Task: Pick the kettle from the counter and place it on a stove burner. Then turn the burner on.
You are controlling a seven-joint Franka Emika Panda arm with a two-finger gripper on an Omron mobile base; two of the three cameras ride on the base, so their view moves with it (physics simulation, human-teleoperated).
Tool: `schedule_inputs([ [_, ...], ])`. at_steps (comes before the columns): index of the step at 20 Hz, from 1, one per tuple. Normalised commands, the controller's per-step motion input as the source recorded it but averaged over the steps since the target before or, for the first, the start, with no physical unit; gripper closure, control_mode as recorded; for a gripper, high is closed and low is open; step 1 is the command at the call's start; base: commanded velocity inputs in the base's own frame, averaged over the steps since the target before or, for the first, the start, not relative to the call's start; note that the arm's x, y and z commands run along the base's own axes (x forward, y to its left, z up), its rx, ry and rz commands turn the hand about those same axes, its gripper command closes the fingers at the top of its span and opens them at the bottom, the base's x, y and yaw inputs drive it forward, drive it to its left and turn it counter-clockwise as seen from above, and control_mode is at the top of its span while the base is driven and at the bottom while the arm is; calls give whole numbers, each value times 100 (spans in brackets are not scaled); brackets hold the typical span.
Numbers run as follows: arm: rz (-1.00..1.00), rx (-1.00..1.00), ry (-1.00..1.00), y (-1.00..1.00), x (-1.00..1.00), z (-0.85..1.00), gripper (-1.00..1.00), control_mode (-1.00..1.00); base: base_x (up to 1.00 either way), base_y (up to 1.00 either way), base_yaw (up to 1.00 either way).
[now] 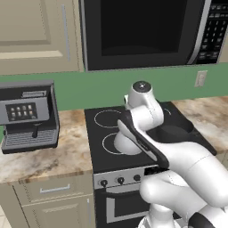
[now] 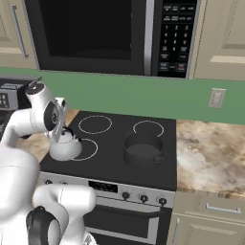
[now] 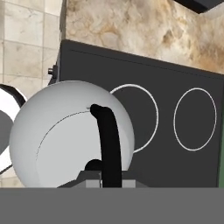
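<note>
You're looking at the kettle (image 2: 64,146), a silvery-white dome with a thin dark arched handle, sitting upright over the front-left burner (image 2: 88,149) of the black cooktop, overlapping its white ring. The marbled counter (image 2: 210,153) is lying to either side.

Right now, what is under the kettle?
The black cooktop: the kettle sits partly over the front-left burner circle. Its base hides the part of the circle beneath it.

White arm bent forward and down, pincer (image 3: 105,181) closed tight, pointing downward.
</note>
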Motion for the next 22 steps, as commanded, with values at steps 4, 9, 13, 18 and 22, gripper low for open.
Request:
schedule_inputs([
  [4,0,6,0,-14,24,-13,100,-100,0,0,0],
  [9,0,7,0,-6,35,-1,100,-100,0,0,0],
  [13,0,5,0,-1,36,-5,100,-100,0,0,0],
  [18,0,2,0,0,17,-17,100,-100,0,0,0],
  [22,0,0,0,0,0,-23,100,-100,0,0,0],
])
